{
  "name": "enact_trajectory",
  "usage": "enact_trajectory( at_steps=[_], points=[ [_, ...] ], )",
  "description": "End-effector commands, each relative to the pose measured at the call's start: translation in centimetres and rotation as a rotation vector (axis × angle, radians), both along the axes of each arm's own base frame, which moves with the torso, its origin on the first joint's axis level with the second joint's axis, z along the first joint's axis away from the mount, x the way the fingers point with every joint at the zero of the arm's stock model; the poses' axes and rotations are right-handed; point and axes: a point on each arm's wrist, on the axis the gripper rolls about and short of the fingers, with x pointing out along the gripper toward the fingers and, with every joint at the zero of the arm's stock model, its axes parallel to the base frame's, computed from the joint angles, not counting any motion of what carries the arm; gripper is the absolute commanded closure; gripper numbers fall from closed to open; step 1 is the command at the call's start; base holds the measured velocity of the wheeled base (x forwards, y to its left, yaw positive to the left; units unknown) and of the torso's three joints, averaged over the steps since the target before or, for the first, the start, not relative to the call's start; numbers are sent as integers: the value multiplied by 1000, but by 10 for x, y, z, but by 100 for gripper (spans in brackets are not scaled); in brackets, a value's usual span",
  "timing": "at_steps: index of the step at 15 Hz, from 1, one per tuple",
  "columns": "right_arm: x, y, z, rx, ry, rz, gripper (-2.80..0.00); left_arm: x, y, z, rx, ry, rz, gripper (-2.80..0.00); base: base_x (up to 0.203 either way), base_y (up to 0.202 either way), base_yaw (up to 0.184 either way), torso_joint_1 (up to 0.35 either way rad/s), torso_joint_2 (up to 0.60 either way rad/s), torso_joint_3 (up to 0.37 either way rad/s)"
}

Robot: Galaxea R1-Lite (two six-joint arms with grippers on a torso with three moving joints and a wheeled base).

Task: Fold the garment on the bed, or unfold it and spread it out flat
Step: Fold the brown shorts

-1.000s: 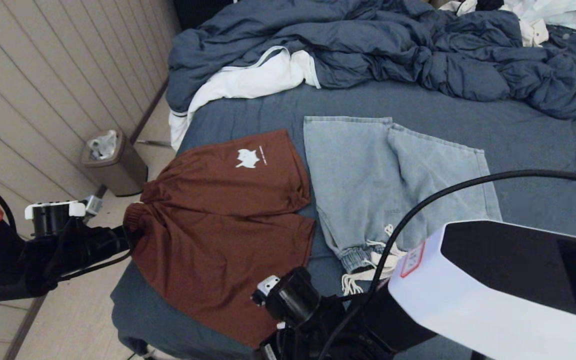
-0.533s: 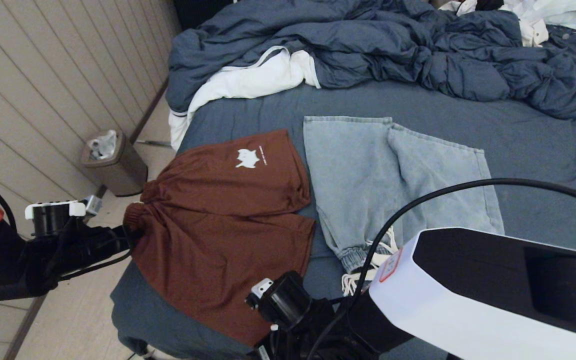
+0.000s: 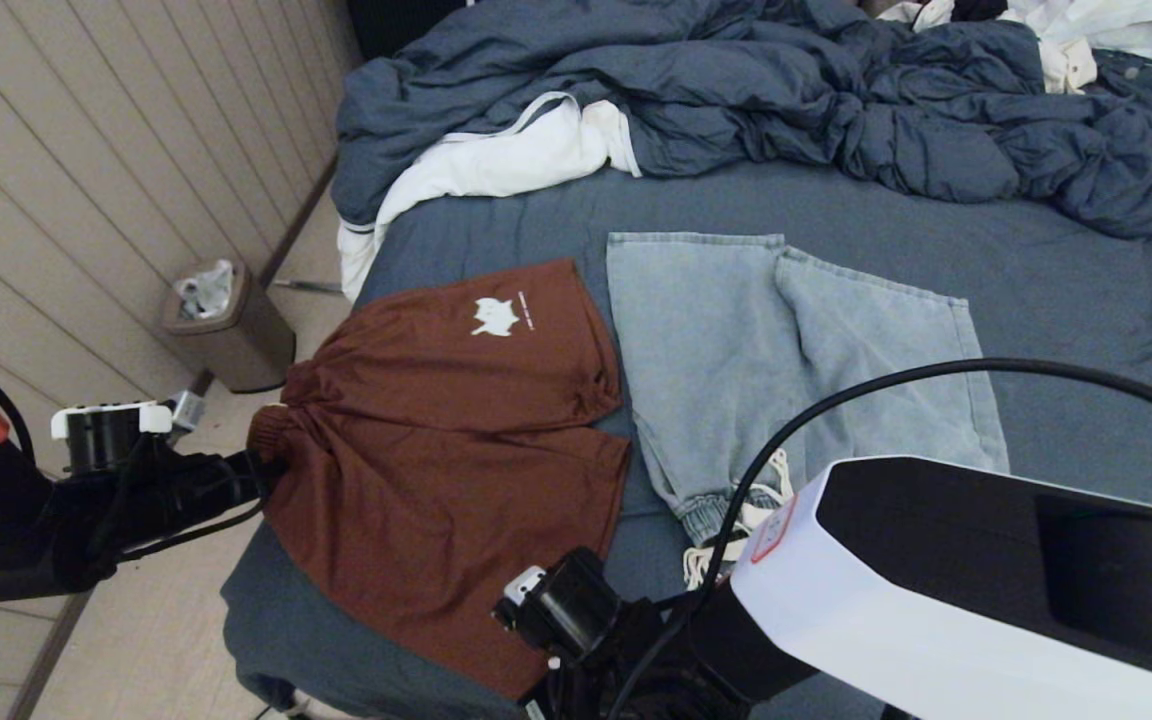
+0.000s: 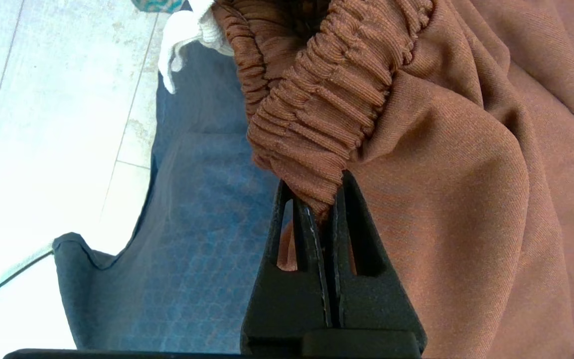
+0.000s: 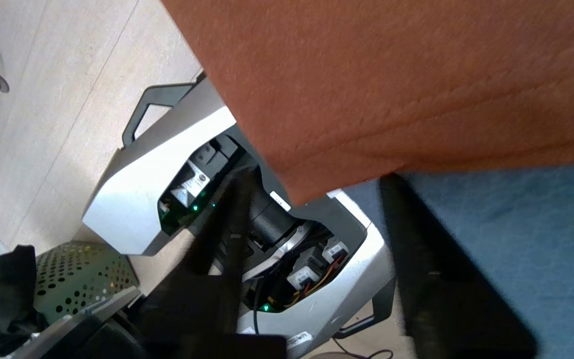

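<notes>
Small brown bin w/ crumpled plastic inside, on floor by panelled wall, off the bed's left edge. White clothing heaped at bed's far right corner.

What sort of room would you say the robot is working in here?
Most likely a bedroom in a home: a bed with a rumpled blue duvet, two pairs of shorts laid out on the sheet, and a small open bin on the floor by the panelled wall.
</notes>
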Motion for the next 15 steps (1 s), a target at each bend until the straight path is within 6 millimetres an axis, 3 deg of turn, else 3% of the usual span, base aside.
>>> enact_trajectory(
  at_steps=[1,10,15],
  points=[
    [1,1,0,5,-1,-3,0,0,0,-1,-2,0,-2,0,0,0,0,0,0,0],
    [-10,-20,11,0,28,-43,0,-34,-5,14,-1,-11,1,0,0,0,0,0,0,0],
    [-46,-72,34,-11,63,-75,0,-92,-11,6,26,12,-8,0,0,0,0,0,0,0]
  ],
)
